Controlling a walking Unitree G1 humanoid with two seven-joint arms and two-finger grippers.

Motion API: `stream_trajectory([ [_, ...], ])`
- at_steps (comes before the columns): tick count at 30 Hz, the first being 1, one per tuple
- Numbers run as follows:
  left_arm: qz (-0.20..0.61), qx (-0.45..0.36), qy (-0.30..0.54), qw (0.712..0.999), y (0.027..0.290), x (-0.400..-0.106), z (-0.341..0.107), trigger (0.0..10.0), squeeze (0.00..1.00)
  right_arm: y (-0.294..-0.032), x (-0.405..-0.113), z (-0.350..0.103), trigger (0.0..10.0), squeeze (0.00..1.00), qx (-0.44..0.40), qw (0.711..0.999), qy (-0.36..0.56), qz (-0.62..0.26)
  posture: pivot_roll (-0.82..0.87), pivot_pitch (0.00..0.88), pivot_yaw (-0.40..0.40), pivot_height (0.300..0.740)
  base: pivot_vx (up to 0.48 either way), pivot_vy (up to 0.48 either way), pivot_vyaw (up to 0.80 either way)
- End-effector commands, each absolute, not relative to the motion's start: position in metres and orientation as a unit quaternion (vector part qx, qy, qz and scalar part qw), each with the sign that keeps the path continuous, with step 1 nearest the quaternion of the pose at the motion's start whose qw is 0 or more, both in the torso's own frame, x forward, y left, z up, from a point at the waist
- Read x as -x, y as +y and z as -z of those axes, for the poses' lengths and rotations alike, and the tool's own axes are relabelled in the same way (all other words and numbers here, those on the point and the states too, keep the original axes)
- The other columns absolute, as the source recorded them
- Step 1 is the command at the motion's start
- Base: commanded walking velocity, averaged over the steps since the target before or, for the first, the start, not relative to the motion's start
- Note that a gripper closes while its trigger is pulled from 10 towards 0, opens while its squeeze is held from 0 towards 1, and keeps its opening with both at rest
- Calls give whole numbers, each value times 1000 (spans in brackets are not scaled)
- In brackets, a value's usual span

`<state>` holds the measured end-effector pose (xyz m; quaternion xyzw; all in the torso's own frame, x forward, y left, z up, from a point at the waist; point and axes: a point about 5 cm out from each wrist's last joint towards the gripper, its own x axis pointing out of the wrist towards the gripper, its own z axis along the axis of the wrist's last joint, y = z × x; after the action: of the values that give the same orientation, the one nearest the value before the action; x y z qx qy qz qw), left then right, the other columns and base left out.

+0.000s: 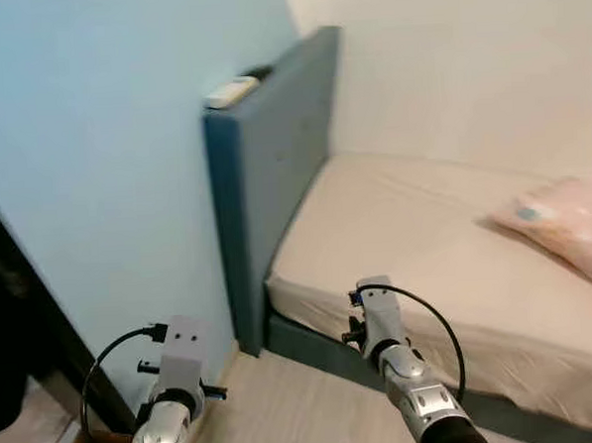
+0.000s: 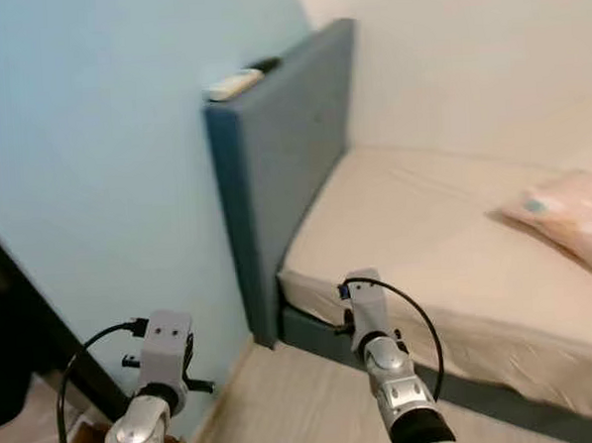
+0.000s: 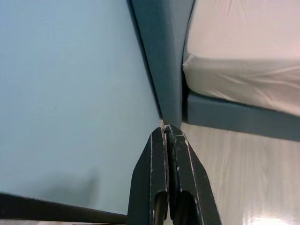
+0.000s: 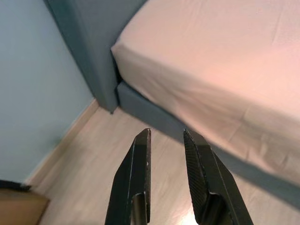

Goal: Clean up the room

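Bed (image 1: 416, 235) | blue headboard (image 1: 273, 163) (remote (image 1: 232, 90) atop) | wood floor (image 4: 93, 154)

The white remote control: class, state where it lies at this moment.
In the left eye view, the white remote control lies on the top edge of the blue headboard, at the end nearest the robot, beside the light blue wall, with a dark object just behind it.

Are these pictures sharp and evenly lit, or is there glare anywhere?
Eye views: slightly soft, pillow blurry, wall bright. Left wrist view: shut left gripper sharp, glare patch on the floor. Right wrist view: bed washed pinkish, glare between the open right gripper fingers.
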<state>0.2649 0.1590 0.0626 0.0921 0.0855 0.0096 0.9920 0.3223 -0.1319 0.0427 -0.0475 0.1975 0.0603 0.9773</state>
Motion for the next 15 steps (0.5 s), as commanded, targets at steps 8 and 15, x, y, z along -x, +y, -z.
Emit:
stream_trajectory([
  [8, -10, -85, 91, 992, 160, -261, -61, 10000, 0, -131, -320, -41, 10000, 0, 49, 976, 203, -64, -34, 107, -9, 740, 0, 0, -800],
  [15, -4, -84, 92, 992, 156, -260, -60, 10000, 0, -135, -319, -41, 10000, 0, 52, 976, 204, -62, -38, 109, -8, 740, 0, 0, -800],
])
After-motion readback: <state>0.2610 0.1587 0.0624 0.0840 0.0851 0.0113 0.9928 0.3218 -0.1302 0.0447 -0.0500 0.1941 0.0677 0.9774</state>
